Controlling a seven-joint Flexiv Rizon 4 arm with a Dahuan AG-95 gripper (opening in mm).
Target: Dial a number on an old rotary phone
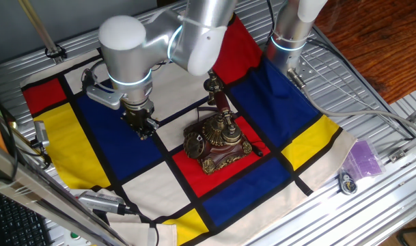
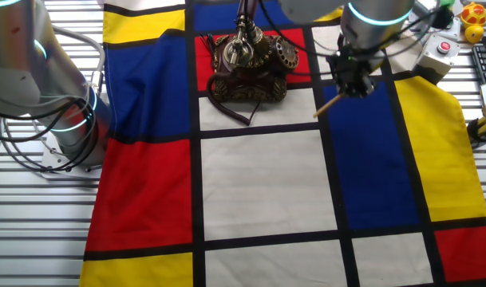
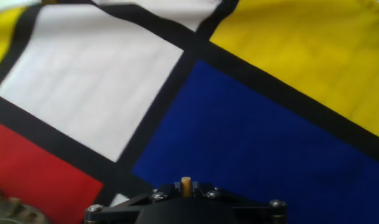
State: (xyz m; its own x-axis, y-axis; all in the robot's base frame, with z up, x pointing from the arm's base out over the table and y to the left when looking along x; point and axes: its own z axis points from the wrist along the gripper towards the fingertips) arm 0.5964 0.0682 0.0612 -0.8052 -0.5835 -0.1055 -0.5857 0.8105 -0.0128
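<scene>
One colour-block cloth (image 2: 266, 183) under the old rotary phone (image 2: 247, 65), pincer (image 2: 348, 82) clenched on a thin wooden stick (image 2: 329, 104).

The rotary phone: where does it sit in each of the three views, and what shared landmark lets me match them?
One fixed view: the rotary phone stands at centre, on a red square of the cloth, right of the gripper.
The other fixed view: top centre, left of the gripper that holds the wooden stick.
Hand view: only a bronze edge at the bottom left corner.
Shared landmark: the blue square under the gripper.
</scene>
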